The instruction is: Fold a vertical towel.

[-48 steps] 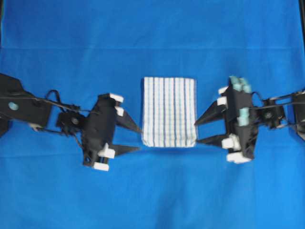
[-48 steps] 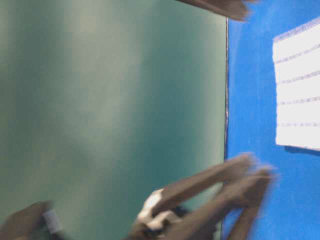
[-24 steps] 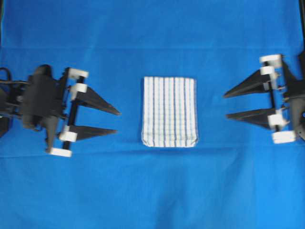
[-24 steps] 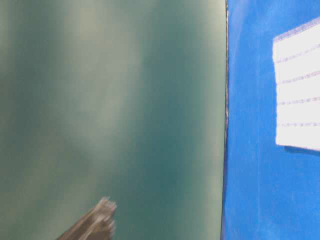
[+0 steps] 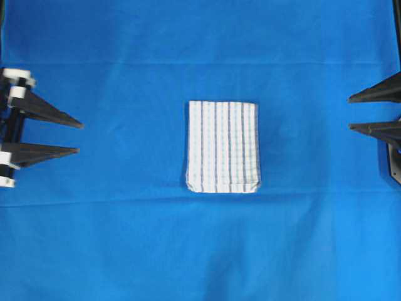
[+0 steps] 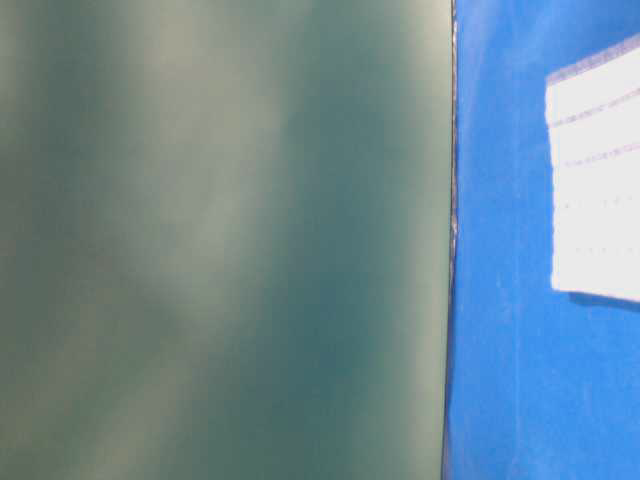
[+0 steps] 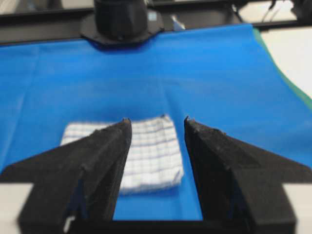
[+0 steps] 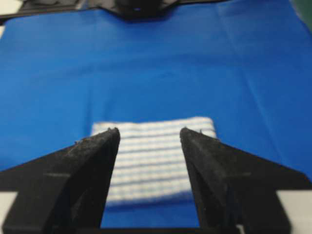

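I see the white woven towel with thin light-blue and dark-blue stripes (image 5: 222,147) lying flat in the middle of the big plain blue cloth (image 5: 200,251) that covers the surface. The towel is folded into a neat small rectangle, and its stripes run up and down in the view from above. Nothing is touching it.

My left hand (image 5: 76,137) is at the far left edge of that view, well apart from the towel. Its two black pointed fingers (image 5: 44,111) stand apart and hold nothing. My right hand (image 5: 349,113) is at the far right edge, also well apart from the towel. Its fingers are spread wide and hold nothing too.

Both hands point toward the towel. From each wrist camera I see the towel through the gap between the fingers.
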`<state>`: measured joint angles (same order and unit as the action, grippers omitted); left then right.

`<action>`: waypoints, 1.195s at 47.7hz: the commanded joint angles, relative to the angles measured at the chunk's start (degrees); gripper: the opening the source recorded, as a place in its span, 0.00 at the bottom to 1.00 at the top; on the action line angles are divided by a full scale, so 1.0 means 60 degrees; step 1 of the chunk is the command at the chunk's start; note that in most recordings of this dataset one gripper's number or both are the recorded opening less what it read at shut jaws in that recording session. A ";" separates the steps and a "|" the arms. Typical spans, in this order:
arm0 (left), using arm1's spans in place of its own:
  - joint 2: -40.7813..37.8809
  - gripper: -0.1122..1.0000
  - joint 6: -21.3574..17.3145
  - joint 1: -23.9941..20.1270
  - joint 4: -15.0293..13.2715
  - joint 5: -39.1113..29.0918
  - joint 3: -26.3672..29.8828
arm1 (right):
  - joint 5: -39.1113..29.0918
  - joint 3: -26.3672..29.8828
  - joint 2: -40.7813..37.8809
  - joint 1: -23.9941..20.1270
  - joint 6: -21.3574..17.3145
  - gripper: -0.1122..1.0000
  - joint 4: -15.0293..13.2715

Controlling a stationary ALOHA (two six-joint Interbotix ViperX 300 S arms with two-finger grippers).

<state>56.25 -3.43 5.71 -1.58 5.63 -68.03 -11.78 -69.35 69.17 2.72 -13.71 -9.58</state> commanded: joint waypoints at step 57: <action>0.2900 0.51 0.0542 -0.0762 -0.0044 0.0249 -0.2490 | 0.2124 -0.1772 0.0117 0.0879 -0.0249 0.62 0.0352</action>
<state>74.00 -0.26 1.32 -1.76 6.86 -83.67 0.62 -80.77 70.75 7.91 -15.03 -7.38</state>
